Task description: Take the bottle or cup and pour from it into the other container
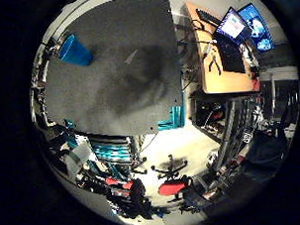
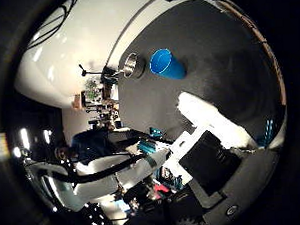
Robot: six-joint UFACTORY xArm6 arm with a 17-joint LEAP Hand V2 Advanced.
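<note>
Blue cup (image 2: 166,64) beside metal cup (image 2: 132,64)

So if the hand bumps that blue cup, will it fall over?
Probably, yes. The blue cup looks like thin plastic, so it is likely light and easy to tip. It looks tapered and round, so once down it may roll in a curve on the dark mat. The metal cup beside it looks sturdier.

Little finger side palm view: looks down from well above onto dark grey table mat (image 1: 114,69), with room floor, red chairs (image 1: 173,186) and wooden desk (image 1: 222,65) beyond its edge. Thumb side palm view: faces across same mat toward white wall (image 2: 77,40), hand (image 2: 207,155) intruding from edge. Shared between both: mat and blue cup (image 2: 166,64), small in each, far from palm. Metal cup (image 2: 133,64) only in thumb side view.
</note>
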